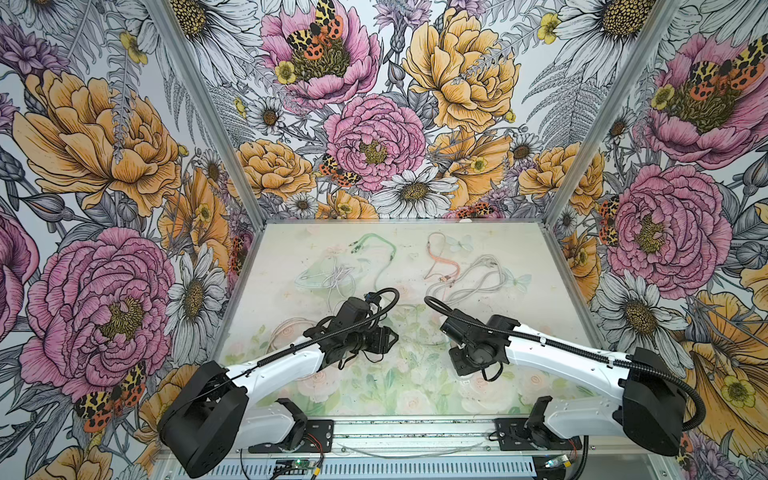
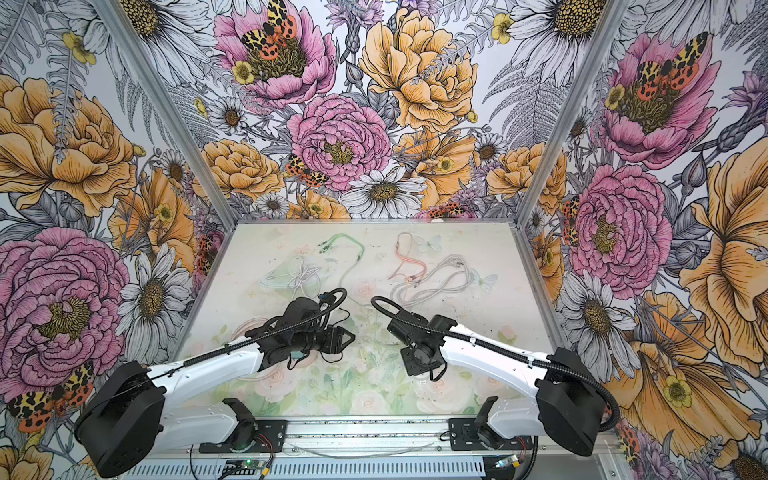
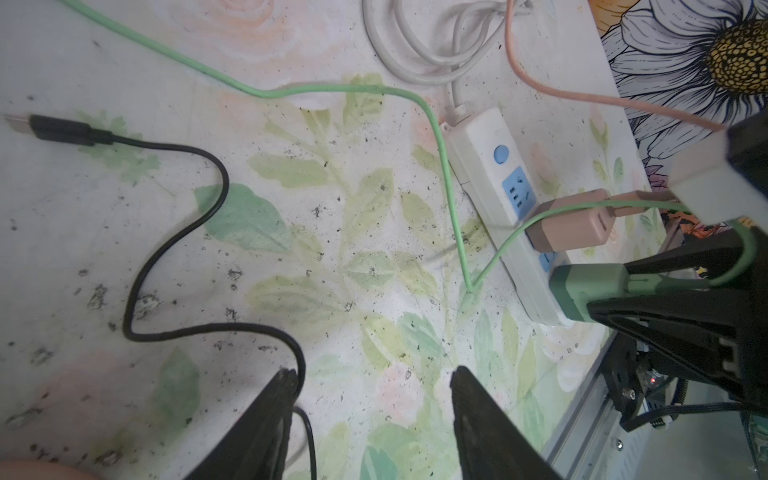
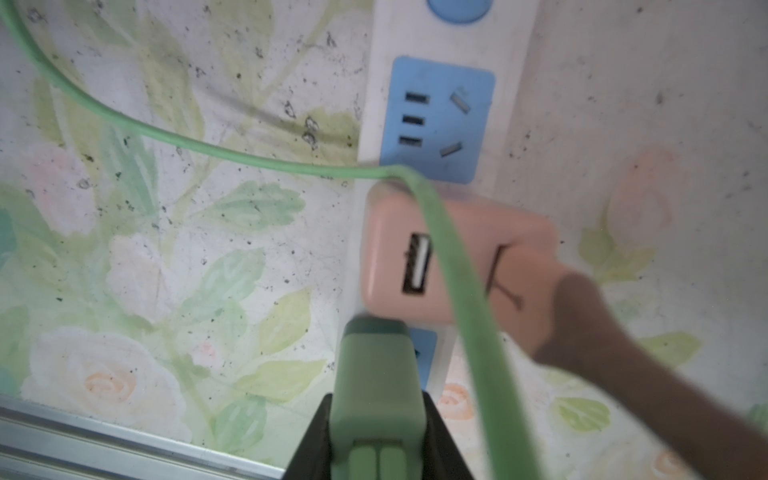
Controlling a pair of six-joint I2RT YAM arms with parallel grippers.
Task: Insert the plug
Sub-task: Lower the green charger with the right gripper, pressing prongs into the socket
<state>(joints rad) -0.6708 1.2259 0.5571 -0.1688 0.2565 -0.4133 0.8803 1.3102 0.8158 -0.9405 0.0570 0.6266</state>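
1. Green plug (image 4: 376, 374): clenched by its flanks in the right gripper (image 4: 376, 432), nose-down at the near end of the power strip (image 4: 513, 124), directly over the last blue socket (image 4: 426, 357).
2. Prongs hidden under the plug's body; impossible to tell whether entering the slots or only poised above them.
3. Just beside it, seated in the strip's middle socket: pink adapter (image 3: 569, 224), close enough to crowd the plug's side.
4. Trailing from the plug: green cable (image 4: 208, 149), draped across the pink adapter's face and looping off over the table (image 3: 104, 208).
5. Farther out: left gripper (image 3: 374, 382), spread wide and grasping nothing, hanging above bare table well apart from the strip, with a black USB cable (image 3: 62, 129) snaking past one fingertip.
6. Step in hand, by judgement: final lining-up and press-in of the green plug at the end socket; task well advanced but not visibly finished.
7. Next move, by judgement: a straight push along the prong axis with the plug kept square to the strip's face, clear of the pink adapter and of the green cable's loop.
8. Possibly also needed: the left gripper bracing the strip against sliding or tipping under the push, given the socket's place at the very end.
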